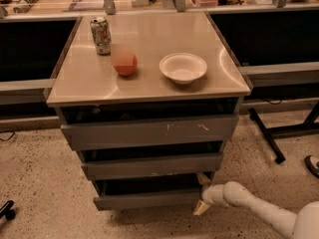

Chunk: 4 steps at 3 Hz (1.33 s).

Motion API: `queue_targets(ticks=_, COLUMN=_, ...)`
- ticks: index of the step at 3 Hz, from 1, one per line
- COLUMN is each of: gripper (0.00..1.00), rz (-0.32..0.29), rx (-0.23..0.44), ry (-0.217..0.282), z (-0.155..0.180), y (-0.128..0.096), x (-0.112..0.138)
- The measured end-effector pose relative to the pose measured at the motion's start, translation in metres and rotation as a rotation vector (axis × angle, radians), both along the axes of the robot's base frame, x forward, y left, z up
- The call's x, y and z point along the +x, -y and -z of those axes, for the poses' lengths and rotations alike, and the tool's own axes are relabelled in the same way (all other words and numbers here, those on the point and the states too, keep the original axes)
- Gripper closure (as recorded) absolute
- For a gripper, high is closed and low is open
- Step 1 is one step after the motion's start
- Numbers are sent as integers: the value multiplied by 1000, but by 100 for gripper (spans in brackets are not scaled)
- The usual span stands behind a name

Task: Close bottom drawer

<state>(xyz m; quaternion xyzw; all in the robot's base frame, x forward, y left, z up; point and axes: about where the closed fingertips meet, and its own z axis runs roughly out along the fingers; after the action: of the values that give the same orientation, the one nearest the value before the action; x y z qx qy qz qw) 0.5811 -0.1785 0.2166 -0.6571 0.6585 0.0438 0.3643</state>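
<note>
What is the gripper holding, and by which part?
Nothing. The gripper sits at the right end of the bottom drawer front, jaws apart; they do not clamp it.

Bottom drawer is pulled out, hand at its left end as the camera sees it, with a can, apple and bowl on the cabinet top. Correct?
Not quite: the camera view shows the hand at the right end of the bottom drawer, not the left. The rest holds: the drawer is pulled out, with can, apple and bowl on the cabinet top.
</note>
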Motion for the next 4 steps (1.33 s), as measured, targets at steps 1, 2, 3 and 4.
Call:
queue_targets(ticks=1, gripper=0, rz=36, rx=-9, ry=41, z=-1, y=3, x=10)
queue_targets(ticks=2, gripper=0, rz=36, rx=-9, ry=40, z=-1, y=3, x=10)
queue_targets(ticks=3, gripper=0, rz=48, rx=8, ry=33, z=8, y=-1, x=10)
queue_targets(ticks=4, gripper=0, rz=60, rx=37, ry=38, z=20, y=-5, x=12)
